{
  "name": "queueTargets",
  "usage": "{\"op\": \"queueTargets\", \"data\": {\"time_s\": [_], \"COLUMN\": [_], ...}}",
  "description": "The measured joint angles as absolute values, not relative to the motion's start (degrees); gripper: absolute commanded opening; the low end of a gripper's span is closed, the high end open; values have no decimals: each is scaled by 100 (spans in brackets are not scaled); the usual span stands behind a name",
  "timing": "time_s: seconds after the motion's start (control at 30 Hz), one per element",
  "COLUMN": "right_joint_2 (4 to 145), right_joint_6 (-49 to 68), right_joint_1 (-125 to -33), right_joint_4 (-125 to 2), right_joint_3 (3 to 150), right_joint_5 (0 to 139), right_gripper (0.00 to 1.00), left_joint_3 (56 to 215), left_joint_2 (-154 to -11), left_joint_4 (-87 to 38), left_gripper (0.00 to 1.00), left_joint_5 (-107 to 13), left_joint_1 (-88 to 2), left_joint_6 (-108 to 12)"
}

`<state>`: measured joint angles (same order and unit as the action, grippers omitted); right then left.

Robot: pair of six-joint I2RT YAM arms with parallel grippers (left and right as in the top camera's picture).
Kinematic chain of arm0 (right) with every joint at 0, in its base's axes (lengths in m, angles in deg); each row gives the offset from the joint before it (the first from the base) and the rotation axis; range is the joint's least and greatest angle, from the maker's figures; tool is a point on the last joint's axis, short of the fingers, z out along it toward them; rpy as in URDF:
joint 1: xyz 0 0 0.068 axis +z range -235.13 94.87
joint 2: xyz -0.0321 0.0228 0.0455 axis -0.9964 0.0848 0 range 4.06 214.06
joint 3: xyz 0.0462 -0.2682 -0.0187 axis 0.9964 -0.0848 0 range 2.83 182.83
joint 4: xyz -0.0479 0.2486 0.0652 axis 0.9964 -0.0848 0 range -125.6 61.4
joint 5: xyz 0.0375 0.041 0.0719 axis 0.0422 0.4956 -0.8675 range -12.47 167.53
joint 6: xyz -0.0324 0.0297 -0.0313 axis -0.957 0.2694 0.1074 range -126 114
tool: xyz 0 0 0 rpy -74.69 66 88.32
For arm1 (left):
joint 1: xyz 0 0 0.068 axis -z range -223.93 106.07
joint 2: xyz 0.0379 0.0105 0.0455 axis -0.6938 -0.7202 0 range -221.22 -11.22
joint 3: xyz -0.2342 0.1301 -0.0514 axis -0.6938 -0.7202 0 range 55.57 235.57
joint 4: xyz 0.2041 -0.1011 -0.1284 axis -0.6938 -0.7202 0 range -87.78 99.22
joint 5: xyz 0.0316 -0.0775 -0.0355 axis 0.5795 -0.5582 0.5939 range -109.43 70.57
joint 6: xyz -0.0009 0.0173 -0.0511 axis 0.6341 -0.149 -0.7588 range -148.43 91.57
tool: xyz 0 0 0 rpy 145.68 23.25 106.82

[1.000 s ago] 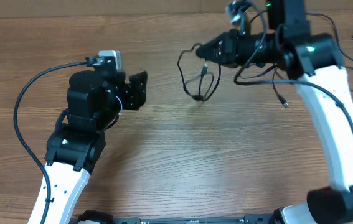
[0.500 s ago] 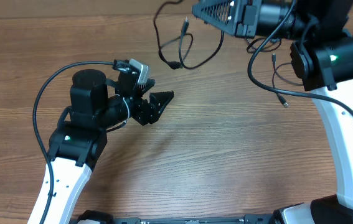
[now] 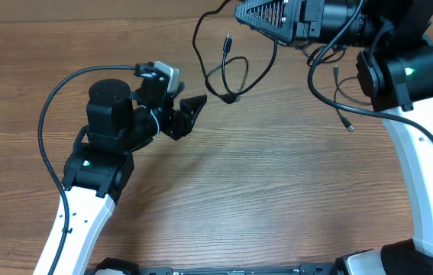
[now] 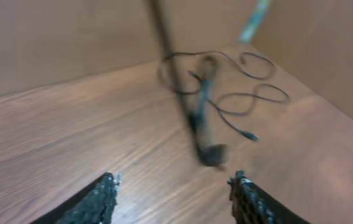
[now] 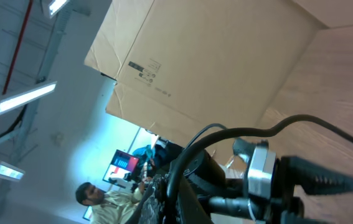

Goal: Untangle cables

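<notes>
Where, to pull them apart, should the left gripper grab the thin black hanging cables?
Probably the lowest bend of the thin black cables, where loops hang bunched under the right gripper holding them. Come from the left, where the open left gripper faces it.

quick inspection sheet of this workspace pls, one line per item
surface: wooden table, bare grain
job's things: thin black cables hang in a tangled loop below the right tool; a loose strand's plug lies on the table
clutter: nothing seen
tools: left tool open, empty, aimed at the loop; right tool shut on the cables
cables: thick arm wire arcs beside the left arm
surroundings: cardboard box; person at a screen
</notes>
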<state>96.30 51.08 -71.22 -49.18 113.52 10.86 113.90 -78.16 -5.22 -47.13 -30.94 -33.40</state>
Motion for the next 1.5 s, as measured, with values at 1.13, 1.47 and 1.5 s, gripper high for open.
{"op": "queueTargets", "data": {"time_s": [1.13,1.47,1.5], "right_joint_2": [9630,9630,9630], "right_joint_6": [5545,5274,5234], "right_joint_1": [-6703,-6727,-6749], "right_joint_4": [-4727,-4885,-4915], "right_joint_3": [11352,11352,11352], "right_joint_5": [1064,1226,1245], "right_gripper": [4,4,4], "left_joint_3": [11392,11392,11392], "left_joint_2": [-8271,-8271,-8271], "left_joint_4": [7,-439,-478], "left_gripper": [25,32,32], "left_joint_5": [-4820,-2820,-2661], "left_joint_1": [-3094,-3096,-3096], "left_joint_6": [-3675,-4453,-4490]}}
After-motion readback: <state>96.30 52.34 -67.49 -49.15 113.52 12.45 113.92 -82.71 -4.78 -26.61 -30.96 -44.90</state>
